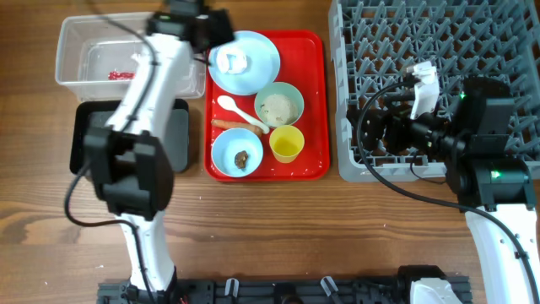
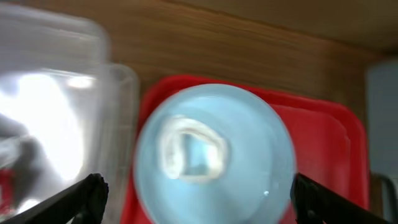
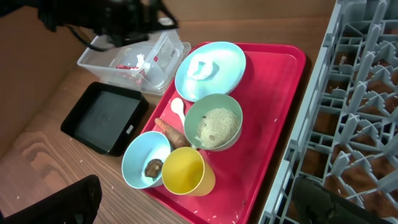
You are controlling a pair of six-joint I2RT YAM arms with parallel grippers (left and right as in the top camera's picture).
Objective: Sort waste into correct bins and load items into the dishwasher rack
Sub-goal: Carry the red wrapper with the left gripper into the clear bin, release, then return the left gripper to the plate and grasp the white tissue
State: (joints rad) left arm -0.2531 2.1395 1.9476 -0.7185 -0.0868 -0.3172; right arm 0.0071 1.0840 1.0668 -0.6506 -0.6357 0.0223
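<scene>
My left gripper (image 1: 218, 35) (image 2: 199, 202) hangs open and empty over the pale blue plate (image 1: 253, 63) (image 2: 249, 149), a finger on each side. A white scrap (image 1: 229, 61) (image 2: 193, 152) lies on that plate. The clear tub (image 1: 93, 42) (image 2: 56, 124) to its left holds the red wrapper (image 1: 121, 74). On the red tray (image 1: 312, 101) stand the mint bowl of rice (image 1: 279, 105) (image 3: 213, 123), the blue bowl with a brown lump (image 1: 237, 154) (image 3: 146, 162), the yellow cup (image 1: 286, 143) (image 3: 186, 171), the white spoon (image 1: 240, 112) and the carrot piece (image 1: 236, 126). My right gripper (image 1: 364, 131) (image 3: 199, 205) is open and empty over the rack's left edge.
The black tray (image 1: 177, 135) (image 3: 102, 118) lies in front of the clear tub, partly under my left arm. The grey dishwasher rack (image 1: 388, 51) (image 3: 354, 112) fills the right side. A few rice grains lie on the wood and on the red tray's near edge.
</scene>
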